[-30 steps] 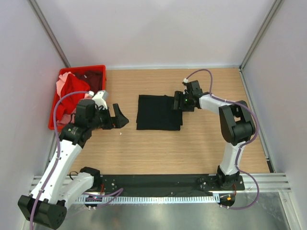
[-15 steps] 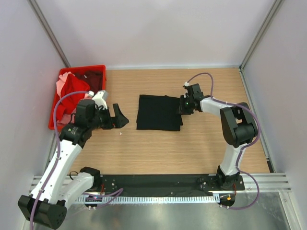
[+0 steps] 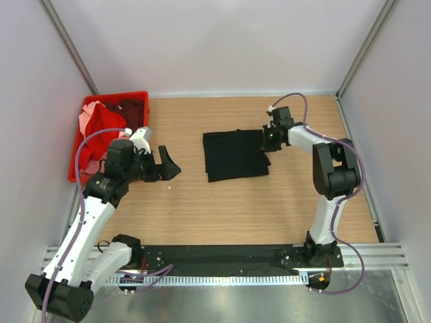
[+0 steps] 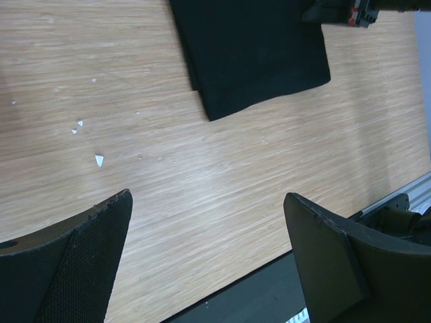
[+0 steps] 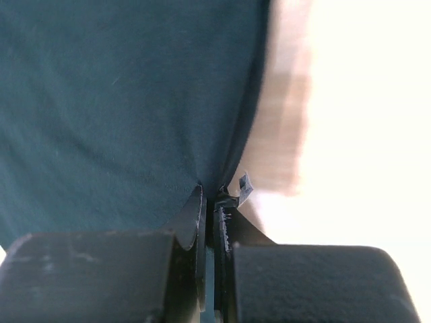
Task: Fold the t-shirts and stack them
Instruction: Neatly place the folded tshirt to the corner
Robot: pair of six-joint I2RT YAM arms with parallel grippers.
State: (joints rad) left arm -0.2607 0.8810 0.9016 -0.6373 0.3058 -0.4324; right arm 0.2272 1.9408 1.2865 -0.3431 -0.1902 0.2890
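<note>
1. Right gripper (image 3: 269, 140), top view: it is now clenched on the right edge of the folded black t-shirt (image 3: 234, 155). A second ago its jaws stood open over that edge. Since then the shirt has slid to the right across the table (image 3: 202, 208) and turned a little, so it lies skewed. The fold looks finished, and this is probably a drag toward a stacking spot that frees the middle for the next garment. The left gripper (image 3: 165, 163) has not moved. It hangs spread wide and empty between the red crate (image 3: 114, 96) and the shirt. The other t-shirts (image 3: 101, 122) still lie heaped in the crate.

2. Left wrist view: the left gripper (image 4: 209, 259) is splayed with nothing between its fingers. The black t-shirt (image 4: 256, 54) lies well ahead of it on bare wood. The right gripper (image 4: 337, 10) shows at the shirt's far corner.

3. Right wrist view: the right gripper (image 5: 209, 202) has its jaws pressed together with the hem caught between them. The black t-shirt (image 5: 121, 101) spreads up and to the left of the tips. A small pale tag (image 5: 244, 184) sticks out just beside them.
</note>
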